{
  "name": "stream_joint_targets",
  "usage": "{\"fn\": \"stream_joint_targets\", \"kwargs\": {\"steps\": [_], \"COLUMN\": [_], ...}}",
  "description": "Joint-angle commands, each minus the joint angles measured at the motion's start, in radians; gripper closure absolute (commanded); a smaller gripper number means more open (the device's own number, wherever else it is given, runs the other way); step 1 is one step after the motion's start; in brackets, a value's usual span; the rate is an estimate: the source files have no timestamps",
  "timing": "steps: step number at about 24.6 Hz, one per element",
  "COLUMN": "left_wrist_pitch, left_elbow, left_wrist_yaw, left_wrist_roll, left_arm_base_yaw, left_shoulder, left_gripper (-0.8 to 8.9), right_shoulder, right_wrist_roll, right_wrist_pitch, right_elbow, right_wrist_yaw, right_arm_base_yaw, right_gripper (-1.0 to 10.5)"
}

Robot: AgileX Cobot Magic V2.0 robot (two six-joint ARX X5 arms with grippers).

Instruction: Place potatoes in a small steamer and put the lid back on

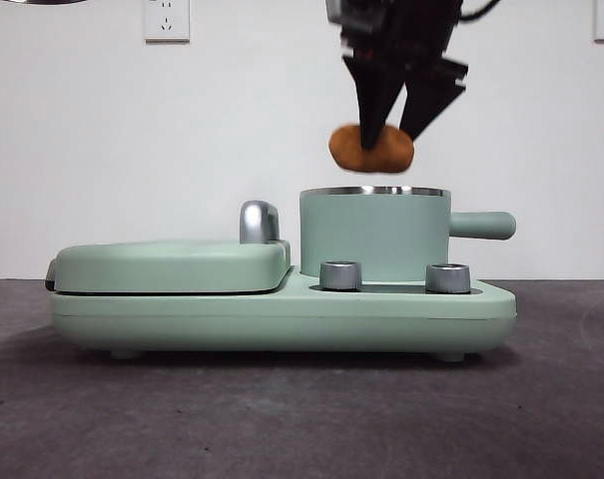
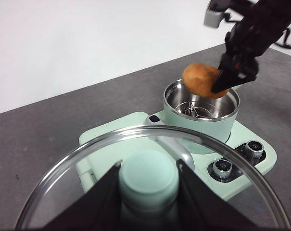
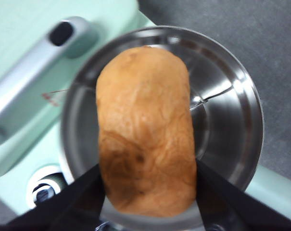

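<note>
Closest to the lens, the lid (image 2: 150, 192) hangs off to the side — the left gripper (image 2: 148, 180) is clamped on its green knob. Above the open steamer (image 1: 374, 235) the right gripper (image 1: 393, 125) holds the potato (image 1: 371, 149) between its jaws, clear of the rim. Lowering, releasing and covering are all left, by my reckoning — roughly halfway.
</note>
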Motion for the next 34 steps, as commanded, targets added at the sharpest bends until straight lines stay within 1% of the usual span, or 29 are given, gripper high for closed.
{"fn": "stream_joint_targets", "kwargs": {"steps": [1,7,11,19,21,25,27,28,30,31,34], "left_wrist_pitch": [0.034,0.034,0.035,0.034,0.034,0.034,0.034,0.034,0.034,0.034,0.035], "left_elbow": [0.014,0.014,0.014,0.014,0.014,0.014,0.014,0.014,0.014,0.014,0.014], "left_wrist_yaw": [-0.003,-0.003,-0.003,-0.003,-0.003,-0.003,-0.003,-0.003,-0.002,-0.002,-0.002], "left_wrist_roll": [0.002,0.002,0.002,0.002,0.002,0.0,0.0,0.0,-0.001,-0.001,0.0], "left_arm_base_yaw": [-0.002,-0.002,-0.002,-0.002,-0.002,-0.002,-0.002,-0.002,-0.002,-0.002,-0.002], "left_shoulder": [0.0,0.0,0.0,0.0,-0.001,-0.001,-0.001,0.0,0.0,0.0,0.0], "left_gripper": [7.99,7.99,7.99,7.99,7.99,7.99,7.99,7.99,7.98,7.99,7.98], "right_shoulder": [0.056,0.129,0.154,0.162,0.162,0.162,0.157,0.143,0.072,0.024,-0.137], "right_wrist_roll": [-0.017,-0.025,-0.025,-0.025,-0.025,-0.025,-0.025,-0.024,-0.014,0.0,0.001], "right_wrist_pitch": [0.007,0.017,0.029,0.068,0.068,0.07,0.085,0.083,0.08,0.077,0.057], "right_elbow": [0.029,0.029,0.029,0.029,0.029,0.029,0.032,0.04,0.048,0.048,0.046], "right_wrist_yaw": [-0.004,-0.027,-0.026,-0.026,-0.026,-0.028,-0.051,-0.064,-0.051,-0.044,-0.045], "right_arm_base_yaw": [-0.01,-0.029,-0.029,-0.029,-0.029,-0.029,-0.029,-0.029,-0.029,-0.03,-0.045], "right_gripper": [6.9,6.9,6.9,6.9,6.6,6.6,6.6,6.5,6.5,6.5,6.5]}}
